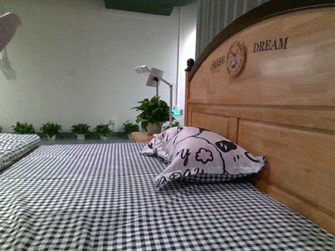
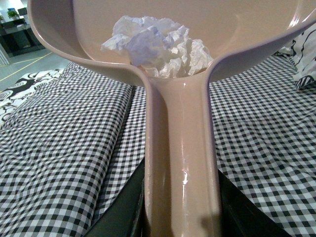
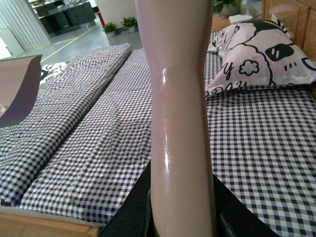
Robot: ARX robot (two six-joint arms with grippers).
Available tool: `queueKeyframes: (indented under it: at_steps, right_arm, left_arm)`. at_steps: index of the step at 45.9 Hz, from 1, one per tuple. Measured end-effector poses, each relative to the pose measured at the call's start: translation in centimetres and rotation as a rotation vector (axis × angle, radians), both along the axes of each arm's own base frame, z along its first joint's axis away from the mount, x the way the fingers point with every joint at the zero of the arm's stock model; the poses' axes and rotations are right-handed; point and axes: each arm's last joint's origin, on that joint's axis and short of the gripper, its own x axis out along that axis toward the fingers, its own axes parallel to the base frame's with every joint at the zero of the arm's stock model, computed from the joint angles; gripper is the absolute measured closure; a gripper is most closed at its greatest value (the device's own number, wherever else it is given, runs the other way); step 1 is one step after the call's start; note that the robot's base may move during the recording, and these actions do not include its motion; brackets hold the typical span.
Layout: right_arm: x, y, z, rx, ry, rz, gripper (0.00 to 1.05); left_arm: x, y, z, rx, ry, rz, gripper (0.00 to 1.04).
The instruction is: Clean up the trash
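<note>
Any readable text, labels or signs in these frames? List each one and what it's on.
"CHASE": dark letters on the wooden headboard, left of the round emblem.
"DREAM": same headboard, right of the emblem.
Round emblem: any writing on it is too small to read.
Green glowing sign behind the potted plant: too small to read.
Pillow: black cartoon print, one mark looks like a "y"; no readable word.
Wrist views: no text.
</note>
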Motion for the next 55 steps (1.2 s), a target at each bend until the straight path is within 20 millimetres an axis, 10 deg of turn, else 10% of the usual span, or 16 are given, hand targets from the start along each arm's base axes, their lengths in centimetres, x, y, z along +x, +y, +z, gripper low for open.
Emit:
queueKeyframes:
  at_steps: [16, 55]
  right_arm:
    - [-3.6, -1.1, -0.1, 0.005, -0.039, -0.085, 0.86]
    - [-3.6, -1.1, -0.1, 0.004, -0.037, -0.089, 0.86]
  left_arm:
    - [-3.3, -1.4, -0.7, -0.049, -0.044, -0.021, 0.78]
    - [-3.3, -1.4, -0.7, -0.062, -0.046, -0.019, 0.78]
